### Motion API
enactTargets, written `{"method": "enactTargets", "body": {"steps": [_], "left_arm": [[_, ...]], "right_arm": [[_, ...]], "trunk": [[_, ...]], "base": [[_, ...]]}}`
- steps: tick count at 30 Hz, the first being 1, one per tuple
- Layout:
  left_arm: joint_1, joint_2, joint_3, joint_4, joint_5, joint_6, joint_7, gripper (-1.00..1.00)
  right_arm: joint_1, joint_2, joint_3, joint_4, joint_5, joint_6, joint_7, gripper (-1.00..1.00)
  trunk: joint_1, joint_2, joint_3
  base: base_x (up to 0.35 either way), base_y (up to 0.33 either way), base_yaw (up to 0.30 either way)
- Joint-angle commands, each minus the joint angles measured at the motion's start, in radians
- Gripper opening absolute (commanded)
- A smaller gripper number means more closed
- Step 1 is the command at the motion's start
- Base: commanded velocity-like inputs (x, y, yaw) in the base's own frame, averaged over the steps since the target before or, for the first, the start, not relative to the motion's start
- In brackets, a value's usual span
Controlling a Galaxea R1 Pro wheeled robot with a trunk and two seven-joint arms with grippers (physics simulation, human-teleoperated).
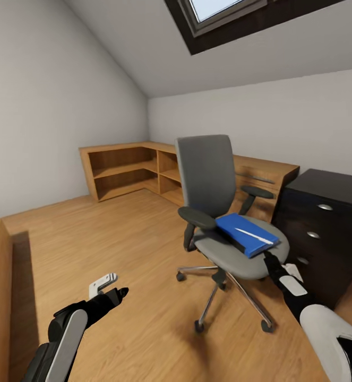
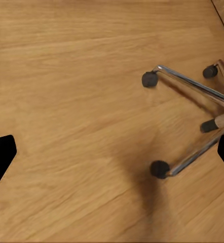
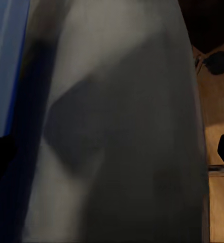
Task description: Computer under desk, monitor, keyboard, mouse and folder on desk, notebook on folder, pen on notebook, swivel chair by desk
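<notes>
Left gripper — hanging over bare wood floor, fingers spread. Chair — standing mid-room beside the black drawer unit, carrying the folder with the pen lying on top. Right gripper — reaching at the seat's front edge; spread or pressed together, cannot tell.

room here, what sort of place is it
Probably an attic room used as a home office. A sloped grey ceiling with a dark-framed skylight hangs over a light wood floor. A grey upholstered swivel chair stands by a black drawer unit, and low light-wood shelving lines the corner.
</notes>
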Motion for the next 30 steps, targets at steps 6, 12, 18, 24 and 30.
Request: {"method": "enactTargets", "body": {"steps": [6,12,18,24,30], "left_arm": [[-0.001,-0.001,0.001,0.0,0.01,0.003,0.008,1.0],[-0.001,-0.001,0.001,0.0,0.01,0.003,0.008,1.0],[-0.001,-0.001,0.001,0.0,0.01,0.003,0.008,1.0],[-0.001,0.0,0.001,0.0,0.009,0.003,0.007,1.0],[-0.001,0.0,0.001,-0.001,0.009,0.003,0.008,1.0]], "right_arm": [[0.0,-0.001,0.012,0.003,-0.016,-0.003,0.005,1.0],[0.0,-0.001,0.012,0.003,-0.016,-0.003,0.005,1.0],[0.0,-0.001,0.012,0.004,-0.016,-0.003,0.005,1.0],[0.0,-0.001,0.012,0.004,-0.016,-0.003,0.006,1.0],[0.0,-0.002,0.012,0.004,-0.016,-0.003,0.006,1.0]], "trunk": [[0.0,0.0,-0.001],[0.0,0.0,-0.001],[0.0,0.0,-0.001],[0.0,0.0,-0.001],[0.0,0.0,-0.001]], "base": [[0.307,0.0,0.124],[0.32,0.0,0.012],[0.32,0.0,0.001],[0.32,0.024,0.0],[0.32,0.09,0.0]]}}
